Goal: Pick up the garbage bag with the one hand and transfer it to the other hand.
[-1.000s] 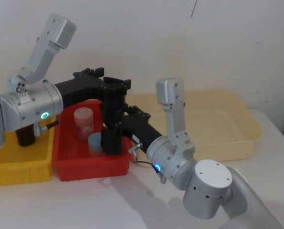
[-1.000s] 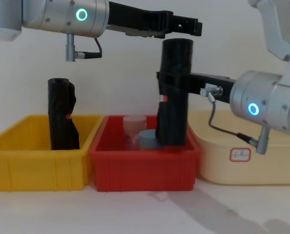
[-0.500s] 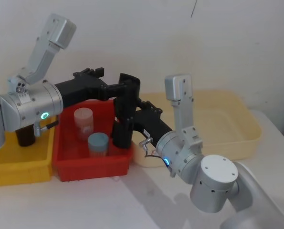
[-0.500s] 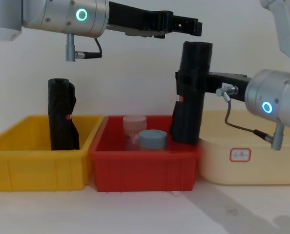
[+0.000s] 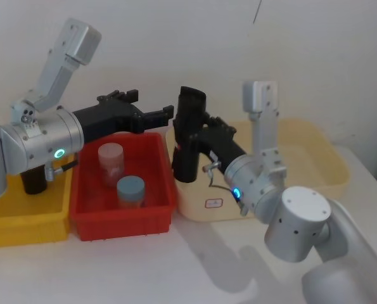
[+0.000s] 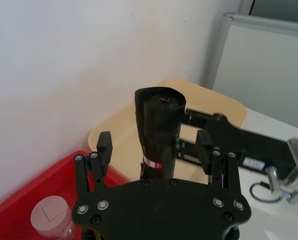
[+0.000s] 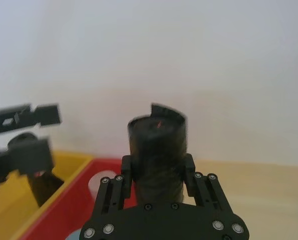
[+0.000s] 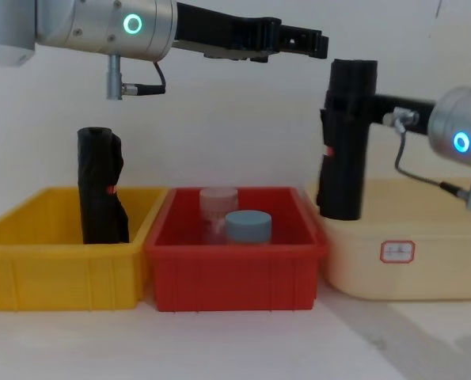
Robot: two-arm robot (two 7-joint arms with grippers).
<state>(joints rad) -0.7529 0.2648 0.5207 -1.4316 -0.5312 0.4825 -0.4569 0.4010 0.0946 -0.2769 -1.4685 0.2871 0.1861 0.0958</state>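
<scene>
Chest view: the bag [image 8: 346, 134] is seen upright at centre right of the frame, its long axis near vertical with a slight lean. It is clamped a little above its middle by the right gripper [image 7: 158, 170], whose fingers are closed against its two sides. The left gripper [image 8: 308, 43] is held at upper centre, just left of the bag's top and apart from it. Its fingers [image 6: 104, 146] are spread wide and nothing is gripped. In the left wrist view the roll is framed in that gap but lies farther off.

The bag is thus carried by the right arm alone, so the transfer is judged made. Its lower end hangs about level with the rims where the red bin [image 8: 235, 277] meets the cream tray [image 8: 441, 269]. Any lowering would turn on which side of that line it stands over, and in the head view it is placed at the tray's left end.

Whether the end touches the tray cannot be told. The near right finger crosses in front of the roll in the chest view. A second roll [image 8: 100, 186] in the yellow bin [image 8: 61, 269] is cut off below by the bin wall.
</scene>
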